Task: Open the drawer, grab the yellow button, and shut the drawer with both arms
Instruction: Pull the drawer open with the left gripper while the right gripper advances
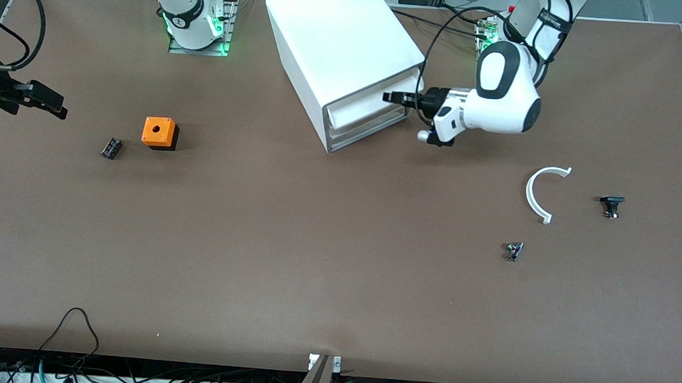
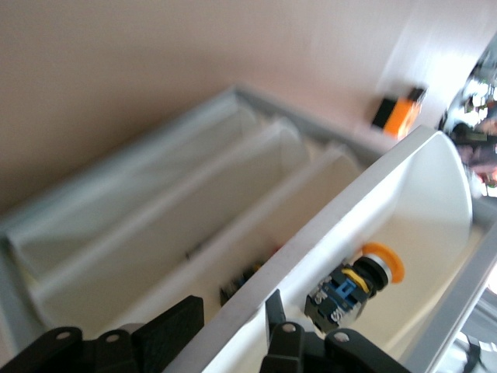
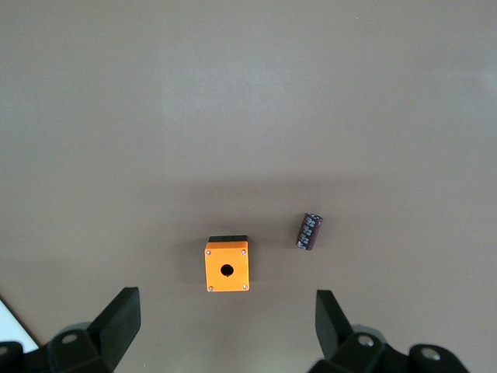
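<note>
Presently, findings as follows.

Cabinet: the white box cabinet [image 1: 340, 45] stands on the brown table [image 1: 291, 259] between the two arm bases, its drawer fronts turned toward the left arm's end of the table.

Drawer: the top drawer [image 1: 364, 108] is drawn out a little from the cabinet front; the left wrist view shows its white front wall [image 2: 326, 264] and open interior, with the lower drawers' fronts beneath.

Button: the button [image 2: 356, 284] lies on its side inside the top drawer, just inside the front wall, orange cap on a dark blue-black body. It is not visible from the front view.

Left gripper: the left gripper [image 1: 401, 98] is at the top drawer's front edge. Its fingers [image 2: 172, 326] straddle the front wall, one outside and one inside; whether they press on the wall cannot be told.

Right gripper: the right gripper [image 1: 45, 101] waits in the air at the right arm's end of the table, jaws spread wide with nothing between them.

Other items: the orange cube [image 1: 159, 133] with a round hole and a small black part [image 1: 111, 148] sit beside each other near the right arm's end. A white curved piece [image 1: 542, 193], a black part [image 1: 611, 205] and a small dark part [image 1: 513, 251] lie toward the left arm's end.
</note>
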